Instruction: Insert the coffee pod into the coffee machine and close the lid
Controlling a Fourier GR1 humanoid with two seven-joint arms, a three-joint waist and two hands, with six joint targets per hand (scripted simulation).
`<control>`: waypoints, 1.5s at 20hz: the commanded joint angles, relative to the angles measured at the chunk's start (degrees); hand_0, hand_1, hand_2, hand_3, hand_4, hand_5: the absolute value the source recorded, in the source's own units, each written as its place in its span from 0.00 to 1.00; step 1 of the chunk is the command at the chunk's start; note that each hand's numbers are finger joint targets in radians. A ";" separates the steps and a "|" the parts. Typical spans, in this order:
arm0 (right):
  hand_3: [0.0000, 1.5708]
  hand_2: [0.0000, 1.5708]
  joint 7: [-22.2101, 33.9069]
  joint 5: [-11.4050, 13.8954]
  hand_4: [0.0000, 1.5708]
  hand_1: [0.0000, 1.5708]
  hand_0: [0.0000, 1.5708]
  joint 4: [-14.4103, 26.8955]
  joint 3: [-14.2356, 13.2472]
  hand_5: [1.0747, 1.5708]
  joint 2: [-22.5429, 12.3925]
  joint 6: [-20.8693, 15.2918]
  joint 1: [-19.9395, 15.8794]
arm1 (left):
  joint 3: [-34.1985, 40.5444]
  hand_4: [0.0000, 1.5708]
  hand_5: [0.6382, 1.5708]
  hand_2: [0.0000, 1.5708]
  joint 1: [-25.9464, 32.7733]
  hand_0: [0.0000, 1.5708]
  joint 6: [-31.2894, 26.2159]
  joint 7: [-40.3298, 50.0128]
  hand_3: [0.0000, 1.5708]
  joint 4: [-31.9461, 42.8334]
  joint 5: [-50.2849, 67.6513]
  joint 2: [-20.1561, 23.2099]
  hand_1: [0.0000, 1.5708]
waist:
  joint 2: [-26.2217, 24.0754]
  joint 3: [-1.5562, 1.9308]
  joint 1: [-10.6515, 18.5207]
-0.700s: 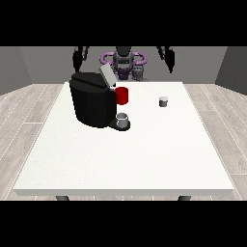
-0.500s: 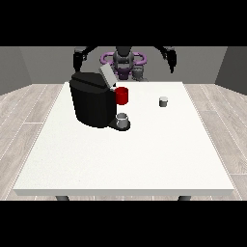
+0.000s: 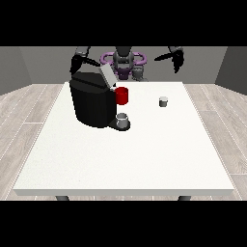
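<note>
While both arms shift only slightly versus moments before, hand at view's right [image 3: 176, 59] hangs high, well above coffee pod [image 3: 163, 101] on table [image 3: 125, 154]; finger state: cannot tell. Coffee machine [image 3: 94, 101] lid [image 3: 107, 75] up. Reach not begun.

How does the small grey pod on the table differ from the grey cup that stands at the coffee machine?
The coffee pod stands alone on the open white table, towards the view's right; the grey cup sits on the base of the black coffee machine, under its red part. The pod looks smaller than the cup. The pod is paler on top; the cup looks darker. Both are grey, roughly round, upright, and touched by neither hand.
</note>
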 commanded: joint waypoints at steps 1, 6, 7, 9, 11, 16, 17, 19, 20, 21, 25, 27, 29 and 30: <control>0.00 0.00 -1.48 3.02 0.00 0.00 0.00 0.35 2.30 1.00 1.88 -2.12 -0.96 | -0.86 0.00 1.00 0.00 -3.19 0.00 1.85 1.85 0.00 3.77 -5.59 0.90 0.00 | 2.67 0.00 -2.76; 0.00 0.00 -3.10 1.46 0.00 0.00 0.00 1.06 2.80 1.00 1.19 1.25 -3.58 | 3.38 0.00 1.00 0.00 -11.76 0.00 -1.25 4.69 0.00 9.84 -5.89 6.65 0.00 | 6.61 0.01 -6.31; 0.00 0.00 1.05 1.31 0.00 0.00 0.00 -2.06 2.80 1.00 0.71 1.46 -3.33 | 4.68 0.00 1.00 0.00 -11.62 0.00 -1.75 3.60 0.00 13.89 -5.87 7.11 0.00 | 5.02 -0.02 -7.24; 0.00 0.00 -1.51 1.98 0.00 0.00 0.00 0.86 3.73 1.00 3.45 -0.44 -5.55 | 3.79 0.00 1.00 0.00 -13.58 0.00 -1.88 0.97 0.00 15.14 -8.21 8.71 0.00 | 9.14 -0.01 -6.27; 0.00 0.00 1.85 3.54 0.00 0.00 0.00 0.50 4.11 1.00 4.00 -2.15 -7.39 | 1.99 0.00 1.00 0.00 -15.84 0.00 -2.39 3.33 0.00 16.16 -10.66 9.07 0.00 | 8.68 -0.01 -7.02; 0.00 0.00 3.40 4.58 0.00 0.00 0.00 3.08 3.06 1.00 2.83 -2.04 -10.87 | 0.24 0.00 1.00 0.00 -19.08 0.00 -0.10 3.24 0.00 22.41 -15.31 7.59 0.00 | 11.81 -0.02 -7.31; 0.00 0.00 2.63 5.01 0.00 0.00 0.00 2.33 5.42 1.00 5.58 -2.98 -10.38 | 1.71 0.00 1.00 0.00 -21.58 0.00 -0.76 1.34 0.00 25.47 -15.20 9.31 0.00 | 12.97 -0.03 -8.43; 0.00 0.00 3.28 3.29 0.00 0.00 0.00 3.05 5.56 1.00 5.44 -0.66 -9.77 | 0.95 0.00 1.00 0.00 -21.16 0.00 -1.67 0.29 0.00 27.54 -16.61 9.84 0.00 | 12.12 -0.02 -7.82; 0.00 0.00 4.44 2.17 0.00 0.00 0.00 3.28 5.98 1.00 5.85 -3.02 -12.55 | 0.70 0.00 1.00 0.00 -23.88 0.00 -0.77 2.53 0.00 28.23 -17.46 9.15 0.00 | 13.66 -0.02 -8.24; 0.00 0.00 1.64 3.32 0.00 0.00 0.00 5.42 4.60 1.00 5.16 -1.56 -10.15 | 0.21 0.00 1.00 0.00 -23.08 0.00 0.34 1.46 0.00 29.69 -19.21 8.52 0.00 | 11.89 -0.01 -7.76; 0.00 0.00 5.23 2.95 0.00 0.00 0.00 3.99 4.34 1.00 4.04 -0.10 -11.71 | 0.74 0.00 1.00 0.27 -25.21 0.00 5.02 -2.16 0.00 36.29 -22.93 8.34 0.00 | 12.19 -0.03 -8.88; 0.00 0.00 -1.64 2.92 0.00 0.00 0.00 10.26 3.10 1.00 4.59 -0.65 -12.21 | -0.56 0.00 1.00 0.46 -26.67 0.31 7.23 -0.87 0.31 34.47 -24.19 5.21 0.31 | 12.78 0.00 -6.98; 0.00 0.00 0.09 3.70 0.00 0.00 0.00 9.97 3.91 1.00 5.39 -1.34 -13.08 | -0.28 0.00 1.00 0.62 -27.69 0.60 9.42 -3.83 0.42 37.68 -26.05 6.03 0.60 | 13.90 -0.02 -7.15; 0.00 0.00 -2.32 2.89 0.00 0.00 0.00 11.79 3.81 1.00 5.86 -2.28 -13.67 | -0.76 0.05 1.00 0.61 -29.46 0.60 10.05 -1.45 0.44 36.19 -27.25 6.37 0.60 | 14.70 0.00 -7.06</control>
